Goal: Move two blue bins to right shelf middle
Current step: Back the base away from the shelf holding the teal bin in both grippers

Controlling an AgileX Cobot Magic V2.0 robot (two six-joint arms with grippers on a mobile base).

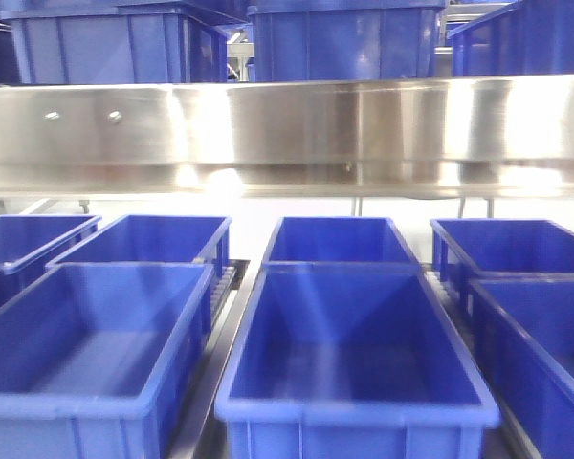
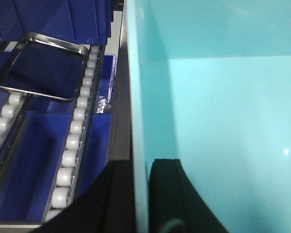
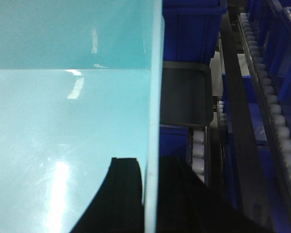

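A pale sky-blue bin is held by its side walls. The left gripper is clamped across one wall (one black finger inside, one outside), and the right gripper is closed likewise on the opposite wall. Roller tracks and a steel tray are seen below the bin. In the front view, the brushed steel shelf rail is seen above rows of dark blue bins.

Warehouse or stockroom, flow-rack type. Evidence: brushed steel rail fronting a rack level, white roller tracks, rows of identical dark blue storage bins on several levels, metal tray.
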